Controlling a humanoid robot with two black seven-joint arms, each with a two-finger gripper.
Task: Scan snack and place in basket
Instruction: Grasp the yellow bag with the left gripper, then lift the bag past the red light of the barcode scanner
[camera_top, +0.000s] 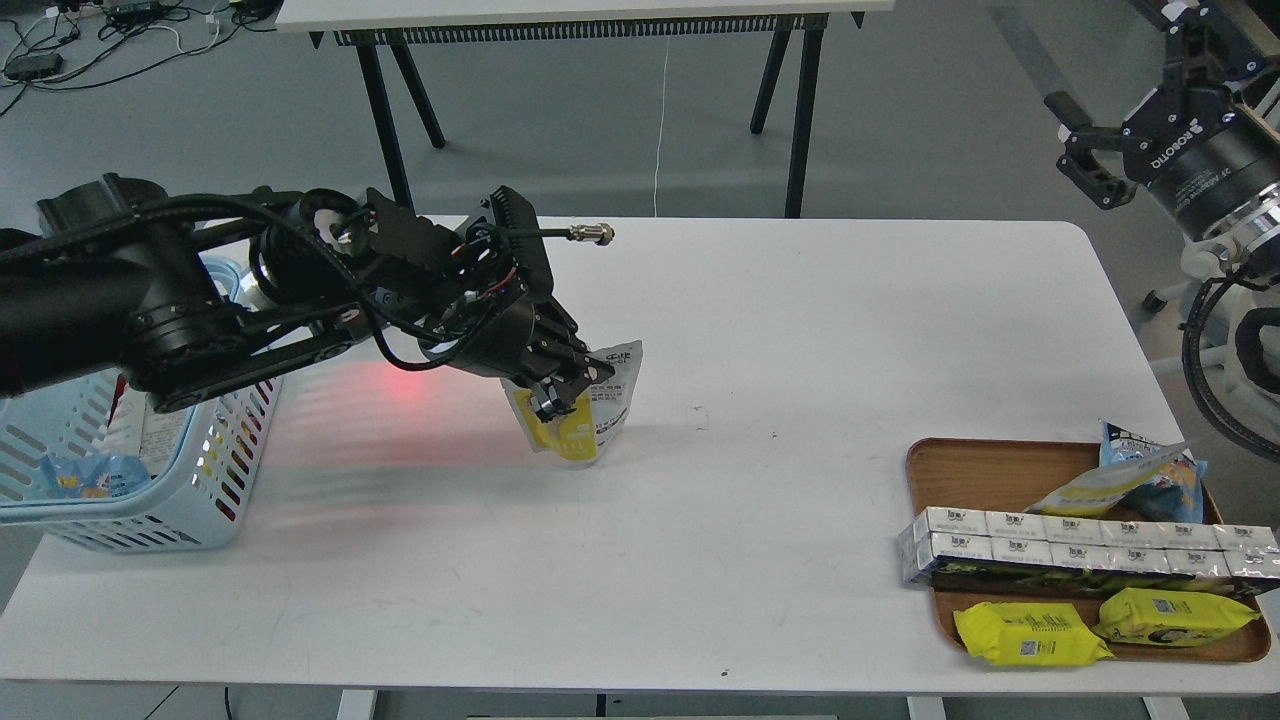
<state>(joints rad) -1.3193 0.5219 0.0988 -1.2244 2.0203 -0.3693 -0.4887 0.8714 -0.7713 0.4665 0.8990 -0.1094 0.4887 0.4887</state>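
The light blue basket (215, 470) sits at the left edge of the frame on the white bench (760, 500), partly covered by the left arm. Through its open top show a blue-and-yellow crinkled bag (85, 472) low in the near corner and a white printed pack (155, 430) leaning against the inner wall.

At lower right a brown wooden tray (960, 462) lies on the bench. In it a long row of white cartons (1080, 550) runs across the middle. Behind them lies a blue-and-yellow bag (1135, 478), and in front lie two flat bright-yellow packs: one (1030, 634) overhanging the tray's near left rim, the other (1175, 615) to its right.

Left of centre, the left gripper (560, 385) has its jaws clamped on the snack (590, 420), a yellow-and-white pouch with its silvery printed side turned to the right. The pouch is tilted; whether its bottom touches the bench I cannot tell. It is well apart from both containers, nearer the basket. A red glow (400, 385) lies on the bench just left of the pouch.

The right gripper (1085, 160) hangs in the upper right corner, off the bench, its jaws spread and holding nothing.
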